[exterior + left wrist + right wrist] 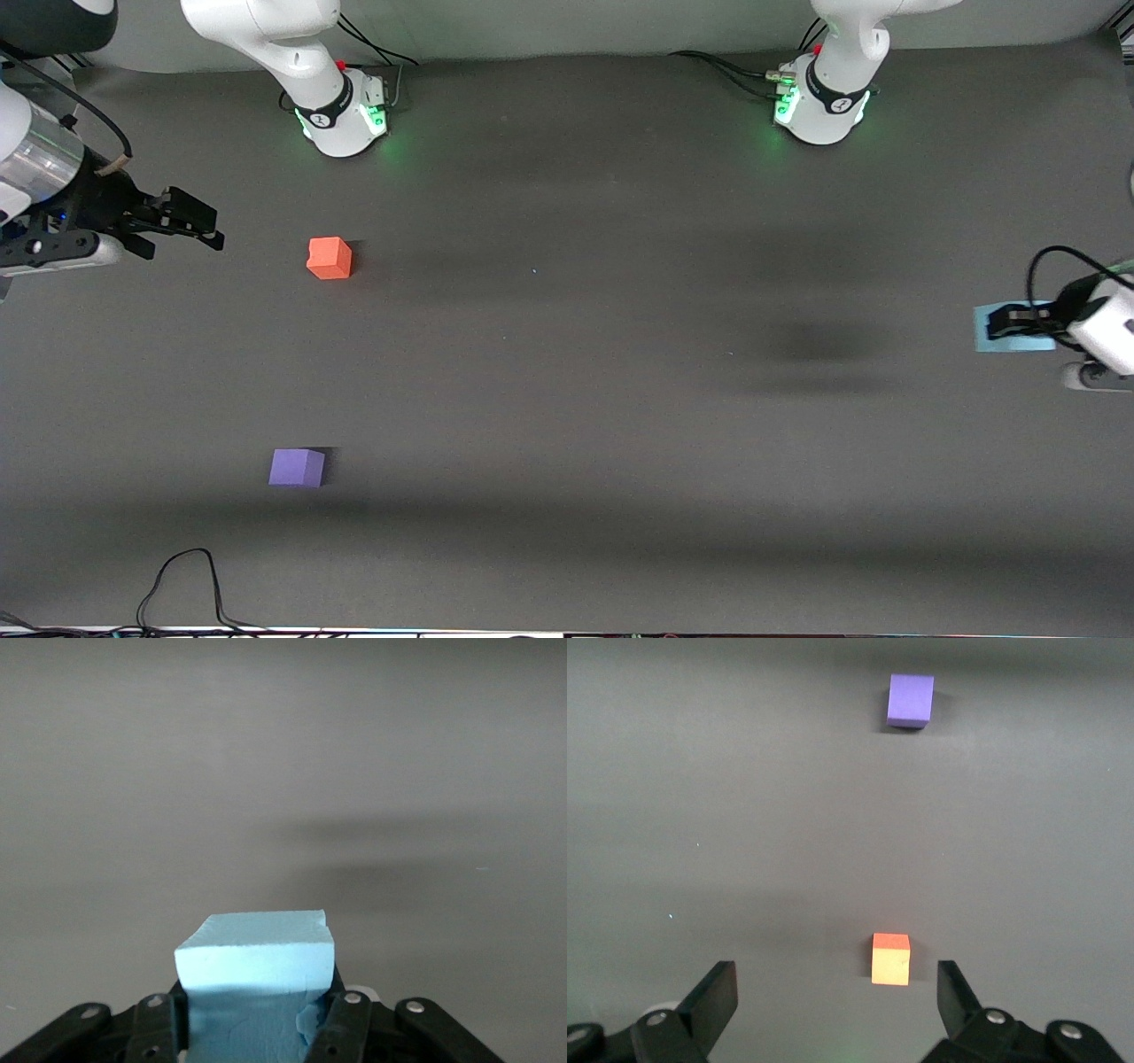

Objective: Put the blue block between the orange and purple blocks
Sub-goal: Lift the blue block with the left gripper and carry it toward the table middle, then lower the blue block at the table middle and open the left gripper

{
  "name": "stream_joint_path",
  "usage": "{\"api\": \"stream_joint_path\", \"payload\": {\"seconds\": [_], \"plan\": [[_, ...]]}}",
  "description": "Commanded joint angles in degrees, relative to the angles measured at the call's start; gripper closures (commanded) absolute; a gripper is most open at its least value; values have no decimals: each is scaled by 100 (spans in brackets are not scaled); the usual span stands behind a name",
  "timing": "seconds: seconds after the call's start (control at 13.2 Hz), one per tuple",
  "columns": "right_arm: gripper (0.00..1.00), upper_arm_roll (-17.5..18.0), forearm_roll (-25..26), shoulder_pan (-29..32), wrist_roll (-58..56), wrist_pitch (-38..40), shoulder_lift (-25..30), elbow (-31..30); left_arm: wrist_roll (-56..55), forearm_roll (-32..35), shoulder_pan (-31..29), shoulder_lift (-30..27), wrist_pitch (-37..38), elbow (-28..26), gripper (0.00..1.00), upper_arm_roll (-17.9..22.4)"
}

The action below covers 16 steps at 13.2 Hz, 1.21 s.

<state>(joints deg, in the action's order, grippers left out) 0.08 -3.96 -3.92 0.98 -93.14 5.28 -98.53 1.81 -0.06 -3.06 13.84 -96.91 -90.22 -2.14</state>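
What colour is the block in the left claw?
Pale sky blue block; the left wrist view shows it best.

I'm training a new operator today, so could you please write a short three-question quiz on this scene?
1. True or false: the left gripper has its jaws shut on the blue block.
2. Which block lies nearer the front camera? A) the orange block B) the purple block
3. Fill in: the right gripper hangs with its jaws ____ at the right arm's end of the table.

Key: 1 true; 2 B; 3 open.
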Motion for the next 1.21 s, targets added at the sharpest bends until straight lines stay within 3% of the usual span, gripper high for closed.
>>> {"api": "stream_joint_path", "payload": {"seconds": [0.0, 0.23, 0.53, 0.75, 1.13], "plan": [[0, -43, -96, -48, -125, 77, -395, 483, -1764, 15, 655, 206, 304, 539, 81, -557], [0, -43, -87, -39, -125, 95, -493, 755, -3893, 41, 1647, 723, 216, 1092, 81, -1164], [0, -52, -70, -21, -125, 112, -581, 774, -5880, 233, 3492, 1883, -485, 2340, 81, -1210], [0, -61, -70, -21, -133, 112, -616, 757, -6543, 804, 4408, 2454, -1170, 2395, 81, -1201], [0, -70, -70, -13, -133, 77, -722, 748, -7238, 1859, 5086, 3562, -2059, 2281, 81, -1192]]}}
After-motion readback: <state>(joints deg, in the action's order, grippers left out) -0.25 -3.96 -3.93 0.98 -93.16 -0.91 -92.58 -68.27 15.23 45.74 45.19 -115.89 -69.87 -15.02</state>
